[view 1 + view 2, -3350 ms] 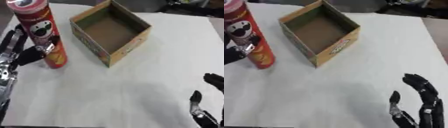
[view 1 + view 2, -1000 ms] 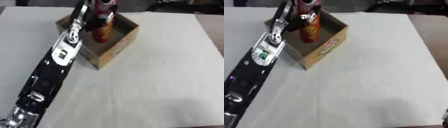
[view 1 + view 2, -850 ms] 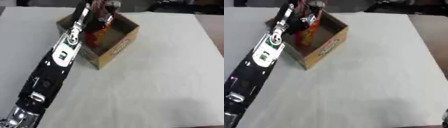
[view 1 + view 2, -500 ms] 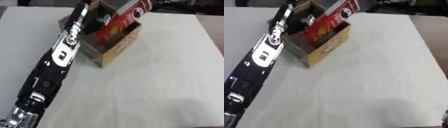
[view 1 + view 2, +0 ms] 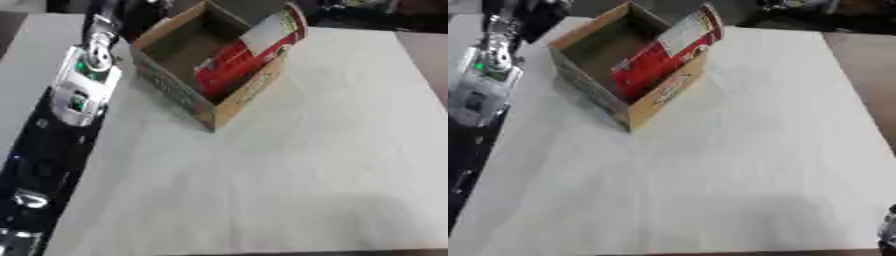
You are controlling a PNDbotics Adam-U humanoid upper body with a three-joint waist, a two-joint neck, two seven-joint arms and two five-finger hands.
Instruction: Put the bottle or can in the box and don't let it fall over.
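Tipped further: red can [image 5: 243, 55] leaning on box [image 5: 171, 89] rim; label unreadable.

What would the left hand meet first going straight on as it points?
Likely nothing: the left hand points beyond the far left corner of the box and out of view, clear of the tilted can. Depth is unclear.

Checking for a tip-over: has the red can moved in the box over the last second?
Yes. The red can has tipped from upright to leaning on the cardboard box's right wall.
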